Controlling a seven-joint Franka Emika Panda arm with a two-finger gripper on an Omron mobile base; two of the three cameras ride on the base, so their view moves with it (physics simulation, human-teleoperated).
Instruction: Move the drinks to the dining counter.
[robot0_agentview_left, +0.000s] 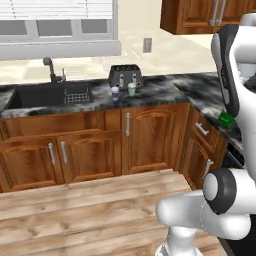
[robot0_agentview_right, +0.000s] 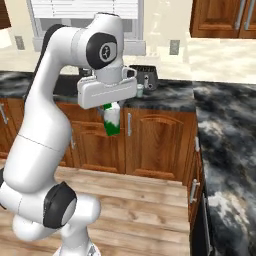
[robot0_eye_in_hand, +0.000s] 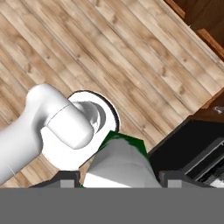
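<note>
My gripper (robot0_agentview_right: 111, 112) hangs over the wooden floor, shut on the small green bottle (robot0_agentview_right: 112, 122). In the hand view the bottle (robot0_eye_in_hand: 119, 157) sits between the fingertips of the gripper (robot0_eye_in_hand: 120, 175), white top towards the camera. In the left base view only a corner of the bottle (robot0_agentview_left: 226, 118) peeks out from behind the arm. The purple-blue cup (robot0_agentview_left: 115, 93) and the pale green cup (robot0_agentview_left: 132, 89) stand on the sink counter in front of the toaster (robot0_agentview_left: 125, 76). The dining counter (robot0_agentview_right: 227, 135), wide veined black marble, runs along the right.
A sink (robot0_agentview_left: 47, 95) with a faucet (robot0_agentview_left: 50, 69) lies left of the toaster. Wooden cabinet doors (robot0_agentview_left: 145, 137) front the counters, with wall cabinets (robot0_agentview_right: 222, 17) above. A black appliance front (robot0_eye_in_hand: 188, 151) sits low by the dining counter. Wood floor (robot0_agentview_left: 90, 205) lies open ahead.
</note>
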